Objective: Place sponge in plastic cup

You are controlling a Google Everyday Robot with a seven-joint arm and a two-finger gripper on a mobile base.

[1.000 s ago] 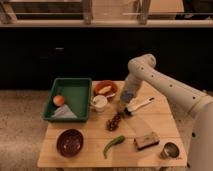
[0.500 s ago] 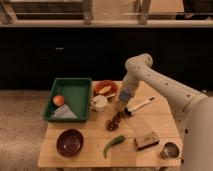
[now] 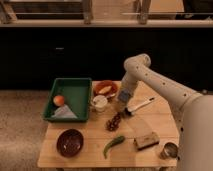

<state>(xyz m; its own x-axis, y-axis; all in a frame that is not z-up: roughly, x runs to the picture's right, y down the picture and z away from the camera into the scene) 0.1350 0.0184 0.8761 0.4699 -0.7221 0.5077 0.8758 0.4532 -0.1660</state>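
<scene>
A green tray (image 3: 75, 86) fills the table's (image 3: 155, 120) back-left corner, just inside the left edge. The sponge (image 3: 64, 112) lies flat in the tray's front part, pale blue-grey, below an orange fruit (image 3: 59, 100). A dark bowl (image 3: 70, 142) sits near the front-left corner. Toward the middle stand a white mug (image 3: 100, 103) and an orange bowl (image 3: 105, 89) at the back edge. The gripper (image 3: 122, 104) hangs low mid-table, just right of the mug; whether it is open or closed I cannot tell. Bare wood shows toward the right edge. A brown block (image 3: 146, 140) and metal cup (image 3: 170, 150) occupy the front-right corner.
</scene>
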